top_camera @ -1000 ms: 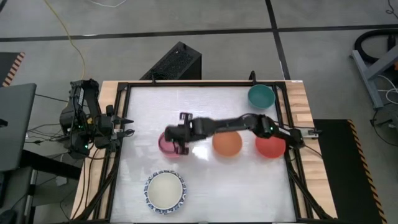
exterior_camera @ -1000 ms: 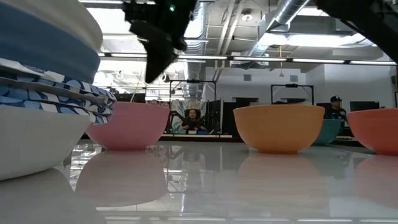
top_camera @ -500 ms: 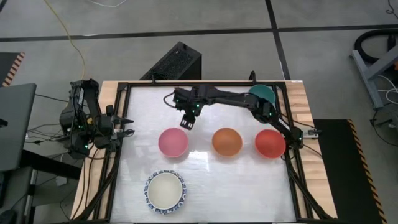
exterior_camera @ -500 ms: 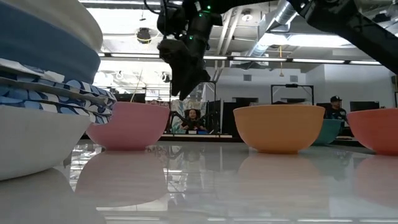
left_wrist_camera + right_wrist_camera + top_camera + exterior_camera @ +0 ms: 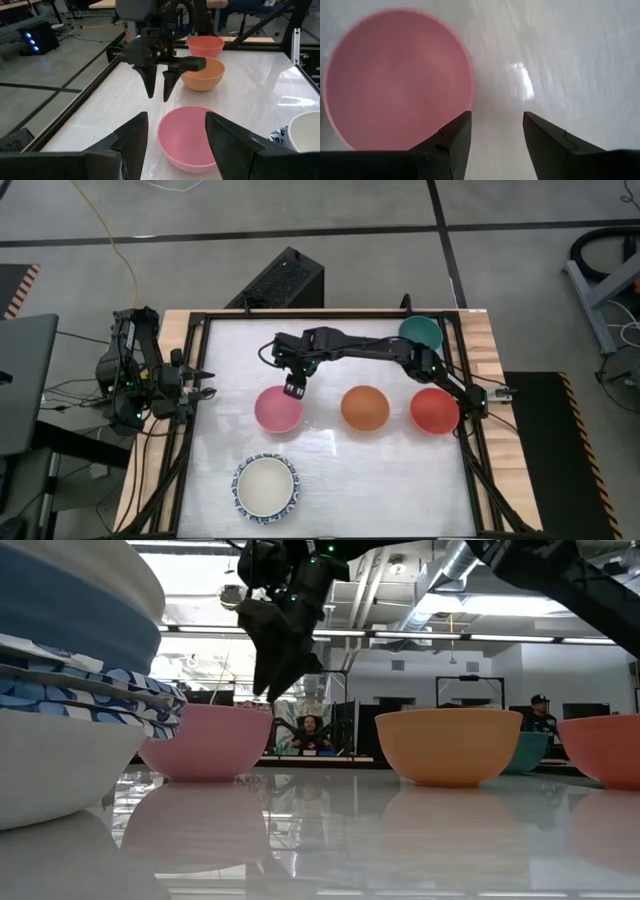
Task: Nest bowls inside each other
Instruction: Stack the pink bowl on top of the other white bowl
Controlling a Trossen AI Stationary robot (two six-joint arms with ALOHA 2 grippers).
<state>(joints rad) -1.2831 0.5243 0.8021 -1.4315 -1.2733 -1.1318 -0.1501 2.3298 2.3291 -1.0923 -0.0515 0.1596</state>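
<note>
Bowls sit upright on the white table, mouths facing up; being round, none has a long axis to speak of. Three stand in a row across the middle: the pink bowl at the left, the orange bowl in the centre and the red bowl at the right, each apart from its neighbour. The teal bowl stands alone at the far right corner. At the near edge, left of centre, is a nested stack with a blue-patterned rim showing around a cream inside; in the low view it fills the left side, a blue bowl visible among its layers.

The right gripper reaches across from the right side and hangs just above the far rim of the pink bowl, fingers pointing down. Its jaws stand apart with nothing between them, as the left wrist view shows plainly; its own camera looks down past the fingers at the pink bowl's rim and bare table beside it.

The left gripper waits at the table's left edge, facing the pink bowl, jaws parted and holding nothing.
</note>
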